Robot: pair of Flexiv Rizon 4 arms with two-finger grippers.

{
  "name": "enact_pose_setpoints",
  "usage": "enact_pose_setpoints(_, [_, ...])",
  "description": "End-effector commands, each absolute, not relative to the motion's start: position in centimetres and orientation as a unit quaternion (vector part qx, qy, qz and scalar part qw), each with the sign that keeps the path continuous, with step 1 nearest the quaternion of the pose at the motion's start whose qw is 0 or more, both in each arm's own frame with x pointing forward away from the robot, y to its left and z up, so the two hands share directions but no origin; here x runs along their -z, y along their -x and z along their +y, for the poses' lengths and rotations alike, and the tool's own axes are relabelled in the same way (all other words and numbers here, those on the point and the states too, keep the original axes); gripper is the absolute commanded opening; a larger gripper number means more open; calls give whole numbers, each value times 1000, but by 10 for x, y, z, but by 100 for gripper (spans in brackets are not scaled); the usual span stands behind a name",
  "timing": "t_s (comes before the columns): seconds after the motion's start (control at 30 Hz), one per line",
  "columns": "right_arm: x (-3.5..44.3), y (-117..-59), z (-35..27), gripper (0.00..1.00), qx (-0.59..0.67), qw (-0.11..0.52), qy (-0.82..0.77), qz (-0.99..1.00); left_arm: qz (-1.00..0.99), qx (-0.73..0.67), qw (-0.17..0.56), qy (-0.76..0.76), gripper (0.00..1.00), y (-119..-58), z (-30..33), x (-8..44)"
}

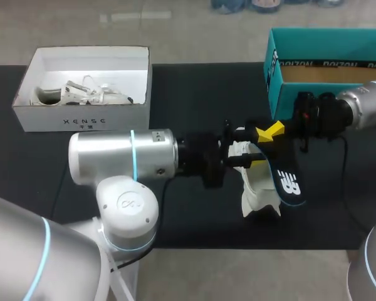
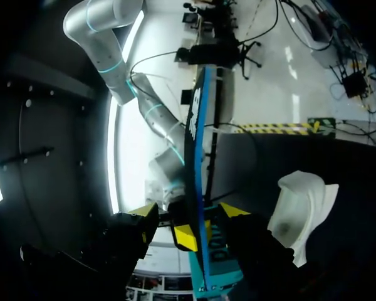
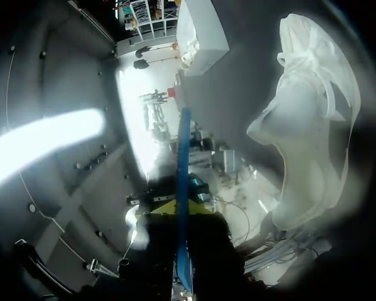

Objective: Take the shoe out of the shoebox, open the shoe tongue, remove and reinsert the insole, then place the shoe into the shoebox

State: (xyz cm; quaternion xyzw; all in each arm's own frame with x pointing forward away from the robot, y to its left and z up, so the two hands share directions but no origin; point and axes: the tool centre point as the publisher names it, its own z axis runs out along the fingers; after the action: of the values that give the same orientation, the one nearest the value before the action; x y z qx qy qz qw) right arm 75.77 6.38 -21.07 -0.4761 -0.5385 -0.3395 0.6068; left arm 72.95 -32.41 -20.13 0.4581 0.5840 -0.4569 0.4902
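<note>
The right gripper pinched the insole and held it on edge in the air beside the white shoe, which sat on the tabletop, likely to keep it clear for reinsertion. The left gripper was spread, its fingers straddling the insole without clamping it, seemingly ready to steady it. The teal shoebox stood open behind.
</note>
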Motion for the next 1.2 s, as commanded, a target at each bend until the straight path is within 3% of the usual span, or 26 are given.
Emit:
enact_pose_setpoints(0.03, [211,-757,64,0,339,606,477,-539,583,460,489,-458,56,-735,-331,203])
enact_pose_setpoints(0.2, [211,-757,64,0,339,606,477,-539,582,462,488,-458,27,-736,-333,203])
enact_pose_setpoints(0.57, [211,-757,64,0,339,606,477,-539,583,463,488,-455,22,-730,-331,202])
enact_pose_setpoints(0.6, [211,-757,64,0,339,606,477,-539,583,463,488,-455,18,-729,-332,203])
enact_pose_setpoints(0.67, [211,-757,64,0,339,606,477,-539,584,463,487,-455,0,-729,-332,203])
enact_pose_setpoints(0.97, [211,-757,64,0,339,606,477,-539,589,465,482,-452,0,-732,-335,205])
enact_pose_setpoints(1.03, [211,-757,64,100,339,606,477,-539,591,466,481,-450,0,-733,-335,206])
enact_pose_setpoints(1.2, [221,-761,22,100,365,542,530,-540,592,468,478,-450,0,-735,-334,205])
